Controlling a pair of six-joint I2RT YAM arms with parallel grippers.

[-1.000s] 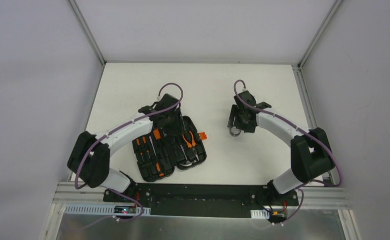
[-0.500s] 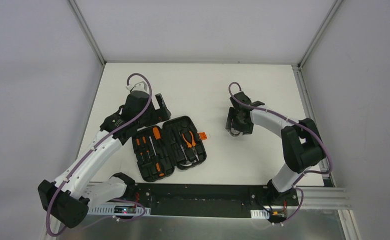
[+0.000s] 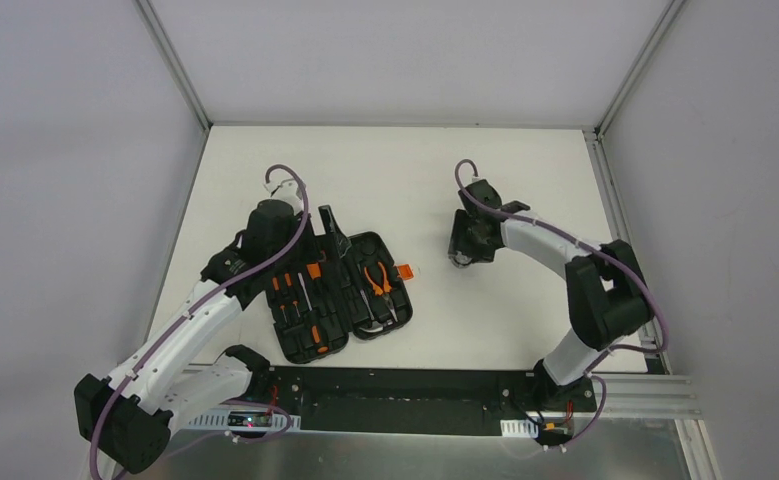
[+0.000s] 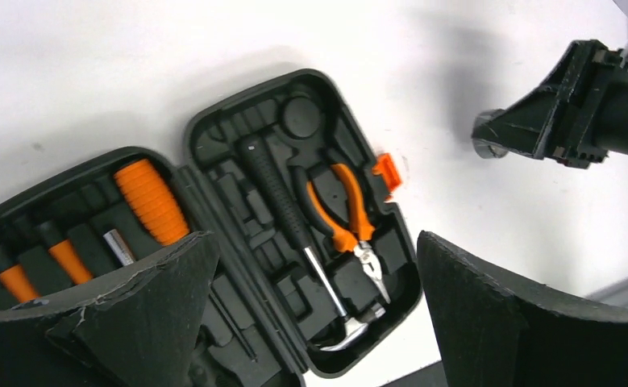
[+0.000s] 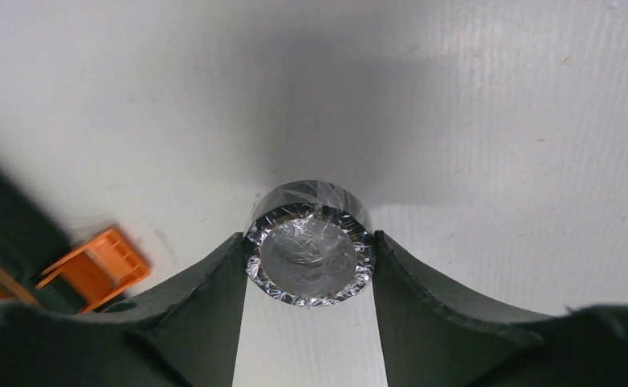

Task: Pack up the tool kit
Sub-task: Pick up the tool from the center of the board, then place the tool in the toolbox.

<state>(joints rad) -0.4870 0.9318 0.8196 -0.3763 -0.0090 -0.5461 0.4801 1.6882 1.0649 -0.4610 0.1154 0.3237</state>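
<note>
I find the black hinged plastic tool case (image 4: pixel 300 117) lying open on the white table (image 3: pixel 405 170), with orange-handled pliers (image 4: pixel 344 211) slotted inside. The left gripper (image 4: pixel 314 242) hangs over it, jaws wide and empty. The right gripper (image 5: pixel 309 242) clamps a small film-wrapped black roll (image 5: pixel 310 201) near the case.

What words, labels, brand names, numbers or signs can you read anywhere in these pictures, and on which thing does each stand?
No text can be read in any view.
The open tool case, its orange latch and the pliers show no lettering.
The film-wrapped black roll shows no lettering either.
The small boards at the arm bases are too small to tell.
</note>
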